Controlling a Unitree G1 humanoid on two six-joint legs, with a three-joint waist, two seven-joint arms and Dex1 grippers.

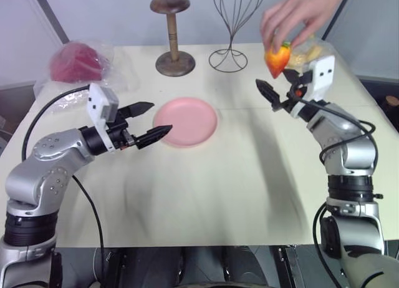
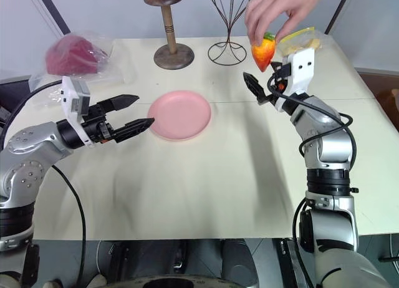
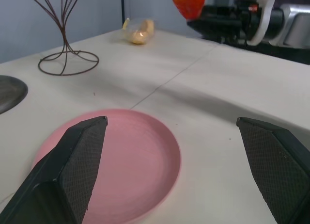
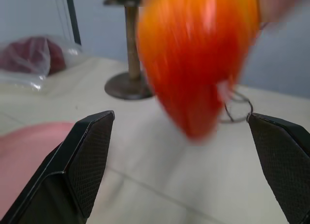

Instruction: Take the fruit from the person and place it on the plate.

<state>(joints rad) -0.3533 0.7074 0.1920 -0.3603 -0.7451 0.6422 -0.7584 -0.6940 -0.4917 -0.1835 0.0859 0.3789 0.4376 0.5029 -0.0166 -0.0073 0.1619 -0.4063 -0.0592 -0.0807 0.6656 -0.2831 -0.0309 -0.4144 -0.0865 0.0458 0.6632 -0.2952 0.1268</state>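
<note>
While pinched at its green top by the person's hand (image 1: 299, 17), hung point-down over the far right part of the table (image 1: 249, 188): noted the fruit (image 1: 277, 58) there, red-orange fading to yellow, well clear of the tabletop. Found the right gripper (image 1: 275, 82) raised just beneath and beside it, fingers spread wide, nothing clamped. From the right wrist view, saw the fruit in the gap between the two black fingers – blurred, so could not tell any contact with either one. Held by the person alone, as far as could be made out.

Found the left gripper (image 1: 161, 117) level at the near left edge of the plate (image 1: 187, 121), likewise spread apart and empty – one fingertip over the rim, the other just outside it. Saw the pink plate flat near the table's middle, bare, well apart from the fruit.

Noted along the far edge a wooden stand (image 1: 173, 32), a wire stand (image 1: 230, 26), a dark red lump in clear plastic (image 1: 78, 60) at far left, and a clear bag of pale yellow pieces (image 1: 308, 51) behind the fruit.
</note>
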